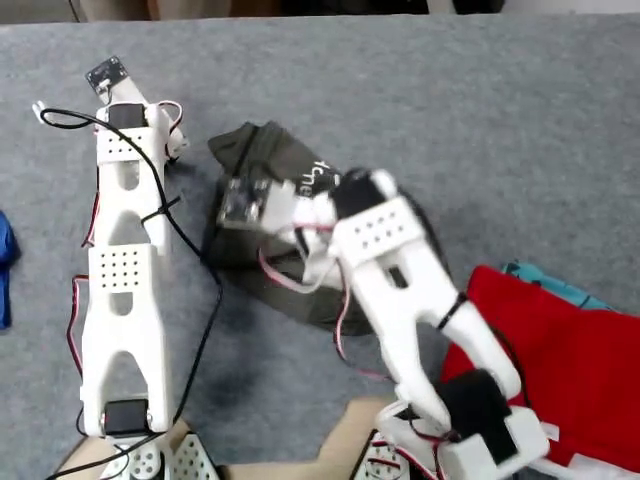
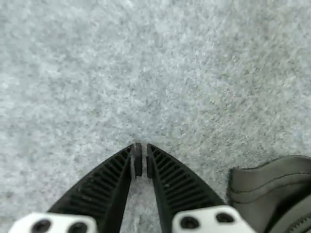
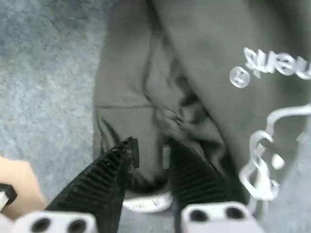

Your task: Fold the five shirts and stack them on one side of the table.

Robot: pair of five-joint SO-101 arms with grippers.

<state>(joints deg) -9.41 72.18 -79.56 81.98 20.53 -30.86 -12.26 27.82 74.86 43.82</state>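
Surface, high view: table (image 1: 500, 120) under one grey, felt-like cover with a fine nap.
Arms, high view: two, of white hard plastic with perforated plates. The left arm (image 1: 125, 270) lies stretched toward the far edge. The right arm (image 1: 400, 270) is bent across the middle, with its head over the dark shirt (image 1: 262, 150).
Shirts, high view: one dark shirt, soft and rumpled into a rough fold, with white print, at the table's centre. One red shirt (image 1: 570, 350) is spread flat at the right near corner, a little apart from the dark one.
Other cloth, high view: one teal strip (image 1: 545, 283) at the red shirt's far edge; one blue scrap (image 1: 4, 250) at the left edge.
Sundries, high view: one black cable (image 1: 190, 250) trailing past the left arm; one tan board (image 1: 345, 440) at the near edge.
Left wrist view: left gripper (image 2: 140, 151), two black ribbed fingers closed tip to tip on nothing, over bare grey cover. A stitched hem of the dark shirt (image 2: 267, 184) lies just beside it.
Right wrist view: right gripper (image 3: 151, 150), two black ribbed fingers parted, with creased dark cloth in the gap. One white label (image 3: 146, 204) lies between them.
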